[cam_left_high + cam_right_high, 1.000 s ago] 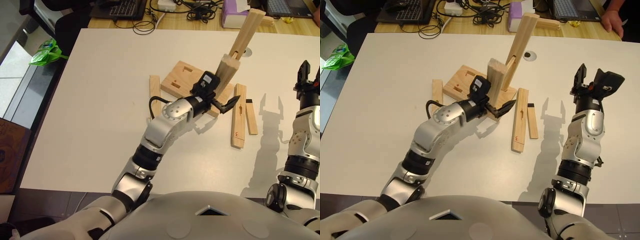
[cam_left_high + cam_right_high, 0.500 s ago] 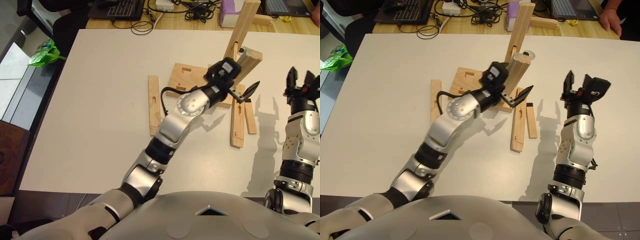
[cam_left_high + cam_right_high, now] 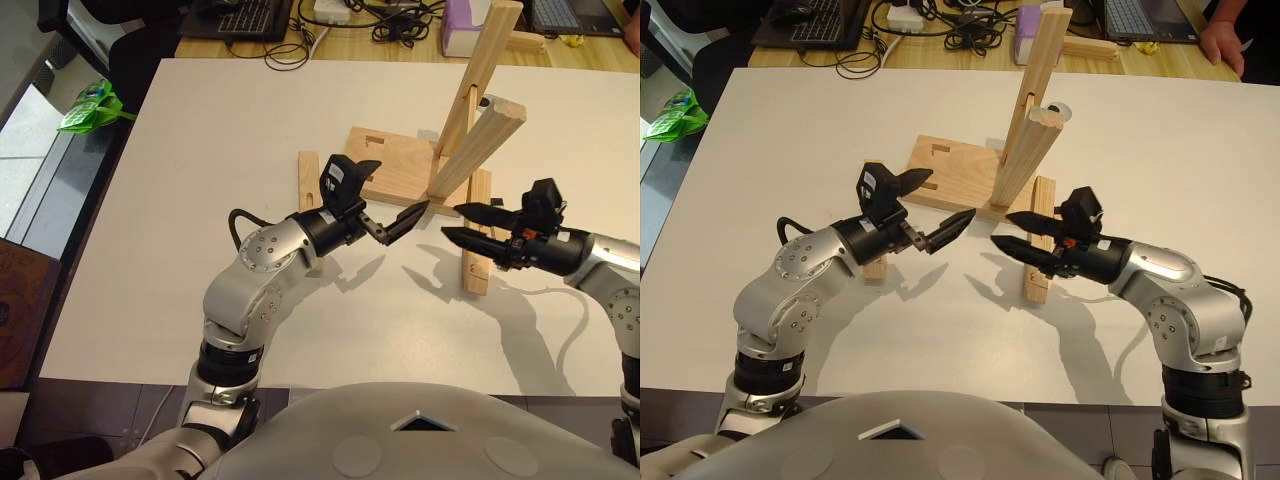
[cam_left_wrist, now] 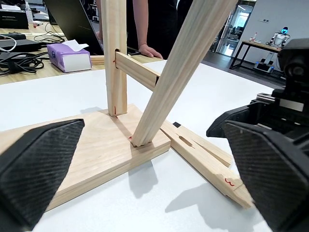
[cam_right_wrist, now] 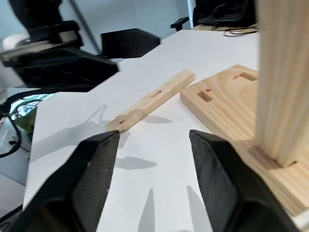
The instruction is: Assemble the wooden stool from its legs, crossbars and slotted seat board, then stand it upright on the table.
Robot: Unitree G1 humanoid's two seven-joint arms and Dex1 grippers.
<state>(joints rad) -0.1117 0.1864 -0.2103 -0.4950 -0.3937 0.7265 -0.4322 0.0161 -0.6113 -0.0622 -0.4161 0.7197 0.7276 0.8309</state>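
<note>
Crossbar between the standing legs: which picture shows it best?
The left wrist view: the crossbar is close, side-on, joining the upright leg to the leaning leg. From the eye views it is barely visible between them. The right wrist view looks lower, at one leg's foot.

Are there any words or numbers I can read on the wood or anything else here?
Only a number 3 can be read here.
Seat board: tiny red pen marks beside the slots, too small to read.
Loose leg: a red 3 near its end.
Purple tissue box: any print is too blurred.
Keyboard: keys too small to read.
</note>
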